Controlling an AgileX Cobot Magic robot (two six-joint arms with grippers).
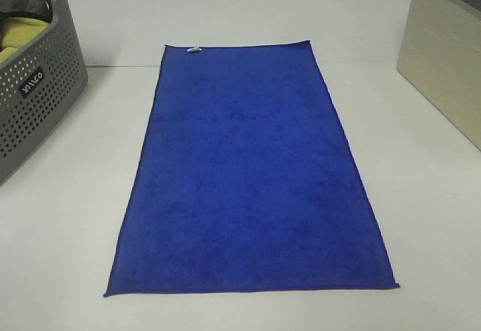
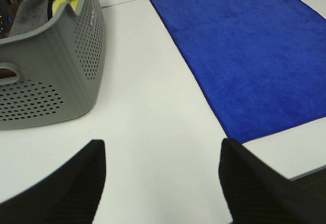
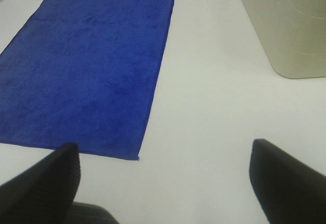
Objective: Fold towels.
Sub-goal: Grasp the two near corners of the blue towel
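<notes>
A royal-blue towel (image 1: 252, 173) lies flat and fully spread on the white table, long side running front to back, with a small white tag (image 1: 194, 49) at its far short edge. It also shows in the left wrist view (image 2: 249, 51) and the right wrist view (image 3: 86, 61). Neither gripper shows in the exterior high view. My left gripper (image 2: 160, 183) is open and empty over bare table, left of the towel's near left corner. My right gripper (image 3: 165, 183) is open and empty over bare table, right of the towel's near right corner (image 3: 137, 158).
A perforated grey basket (image 1: 34, 98) with a yellow-green cloth (image 1: 19, 37) stands at the far left; it also shows in the left wrist view (image 2: 51, 81). A beige bin (image 1: 443, 53) stands at the far right, also in the right wrist view (image 3: 290, 25). The table's front edge (image 2: 305, 172) is near.
</notes>
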